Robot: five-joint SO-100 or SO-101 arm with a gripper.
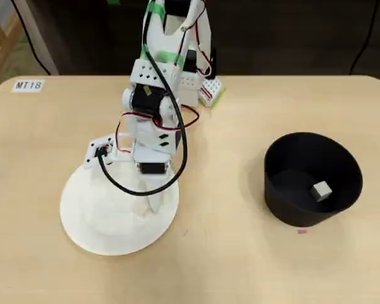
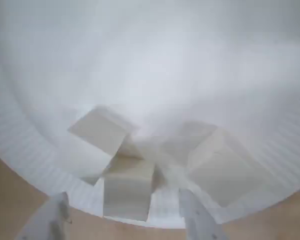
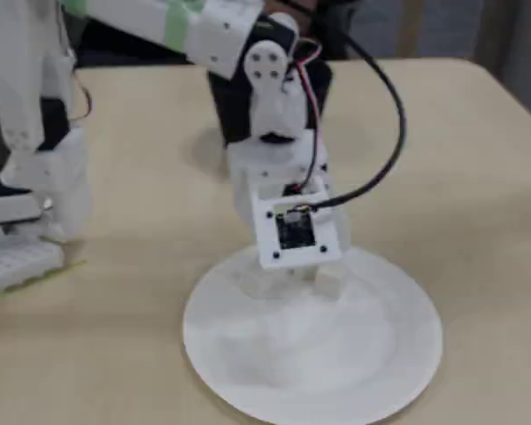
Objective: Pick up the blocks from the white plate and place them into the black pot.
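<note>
Fingers (image 2: pixel 125 220): two pale tips at the bottom edge of the wrist view, spread apart, one on each side of a cube; nothing clamped, contact not clear.
Cube between the fingers (image 2: pixel 127 187): off-white, near the plate's rim, just ahead of the tips and in the gap between them.
Cube up and left of it (image 2: pixel 99 132): tilted, leaning on or touching the middle cube.
Cube to the right (image 2: pixel 222 167): just beyond the right-hand tip as the wrist view shows it, close to the middle cube; touching or not, cannot tell.
White plate (image 1: pixel 82 209): directly under the fingers, carrying the three cubes; in the overhead view the arm partly covers them.
Wrist camera (image 3: pixel 294 232): small dark module on a white bracket above the fingers, aimed down at the plate.
Arm (image 1: pixel 153 107): white, with green tape, black cable and red wires, rising from the plate toward the desk's far edge.
Desk (image 1: pixel 240 266): light wood, under the plate.
Black pot (image 1: pixel 304 215): well apart from the fingers, to the right in the overhead view.
Cube in the pot (image 1: pixel 321 190): single pale grey cube lying on the pot's floor.
Label (image 1: pixel 28 85): white tag at the desk's far left corner.
</note>
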